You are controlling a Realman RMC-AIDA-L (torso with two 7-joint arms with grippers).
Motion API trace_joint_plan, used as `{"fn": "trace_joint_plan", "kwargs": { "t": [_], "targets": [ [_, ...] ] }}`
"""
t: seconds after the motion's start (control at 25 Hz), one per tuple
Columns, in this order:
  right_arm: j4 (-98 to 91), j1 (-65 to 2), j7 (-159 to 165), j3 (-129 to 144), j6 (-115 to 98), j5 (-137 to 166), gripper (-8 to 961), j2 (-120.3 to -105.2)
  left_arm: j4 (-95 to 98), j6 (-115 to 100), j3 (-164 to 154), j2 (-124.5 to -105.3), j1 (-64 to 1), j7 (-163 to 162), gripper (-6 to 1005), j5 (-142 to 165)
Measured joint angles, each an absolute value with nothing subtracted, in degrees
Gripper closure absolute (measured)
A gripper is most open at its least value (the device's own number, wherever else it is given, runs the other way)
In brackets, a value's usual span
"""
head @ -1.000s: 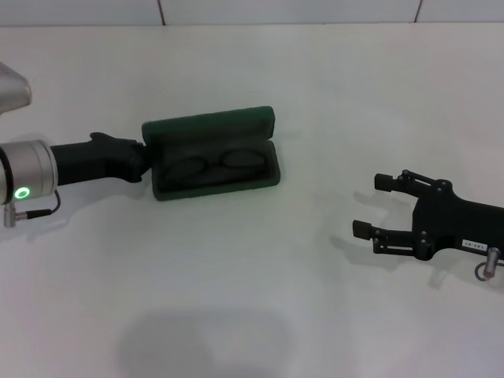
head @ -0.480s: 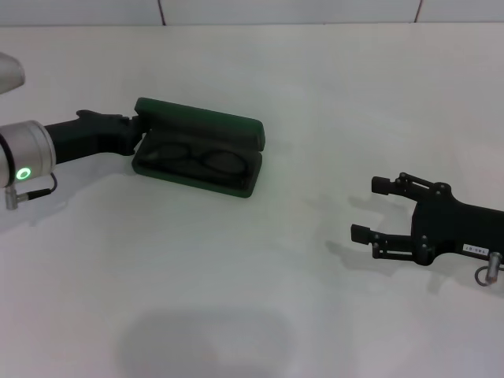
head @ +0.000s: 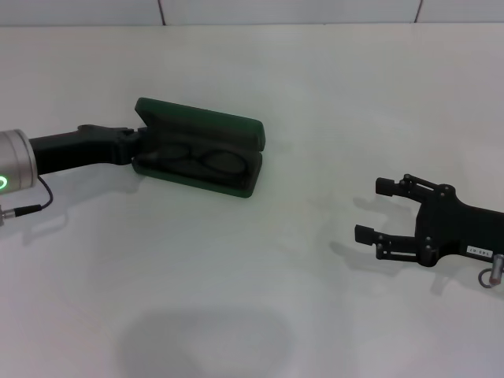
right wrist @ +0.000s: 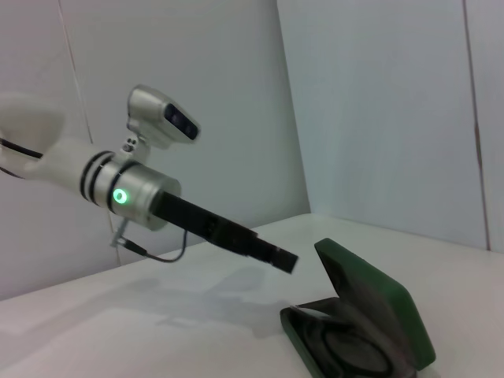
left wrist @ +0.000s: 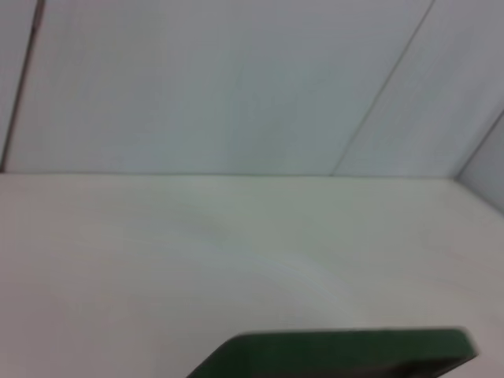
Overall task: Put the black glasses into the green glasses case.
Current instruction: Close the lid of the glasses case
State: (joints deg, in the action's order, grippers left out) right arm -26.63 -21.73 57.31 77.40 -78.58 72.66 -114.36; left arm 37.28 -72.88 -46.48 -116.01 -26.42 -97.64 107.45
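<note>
The black glasses [head: 193, 158] lie inside the green glasses case [head: 198, 154], resting in its dark lower half on the left side of the white table [head: 315, 94]. Compared with a second ago the case has swung round: it then sat nearly square to the robot with its lid standing up tall behind the glasses, and now it lies skewed, left end farther and right end nearer, with the lid tipped lower over the frames. Over the last half second the case has kept its place, so the turning seems to be over.

The left claw [head: 135, 146] is at the left end of the case, right beside or touching it. Its fingers are pinched nearly shut, though the left wrist view shows only a green edge of the case. From the right wrist view the lid looks partly raised, not flat shut.

The right claw [head: 370, 209] hovers low over the table on the right, well apart from the case, fingers spread wide and holding nothing. It has barely drifted.

To my eye the placing is already done. What may remain is closing the lid, and the left arm drawing away without dragging the case along.
</note>
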Motion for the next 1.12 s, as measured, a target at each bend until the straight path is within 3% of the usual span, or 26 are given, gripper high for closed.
{"fn": "trace_joint_plan", "kwargs": {
  "t": [0.24,0.68,1.12],
  "targets": [
    [-26.6,-21.8,57.3,76.1,-78.4,73.0,67,-114.55,49.5,-73.9,-48.1,-120.04,-23.7,-103.6,925,106.2],
    [-26.6,-21.7,57.3,76.0,-78.5,72.9,67,-114.6,59.3,-44.6,-72.9,-119.91,-24.9,-126.8,922,109.6],
    [-26.6,-21.7,57.3,76.0,-78.5,72.7,67,-114.34,56.1,-19.5,-92.9,-120.22,-25.5,-144.9,919,120.4]
  ]
}}
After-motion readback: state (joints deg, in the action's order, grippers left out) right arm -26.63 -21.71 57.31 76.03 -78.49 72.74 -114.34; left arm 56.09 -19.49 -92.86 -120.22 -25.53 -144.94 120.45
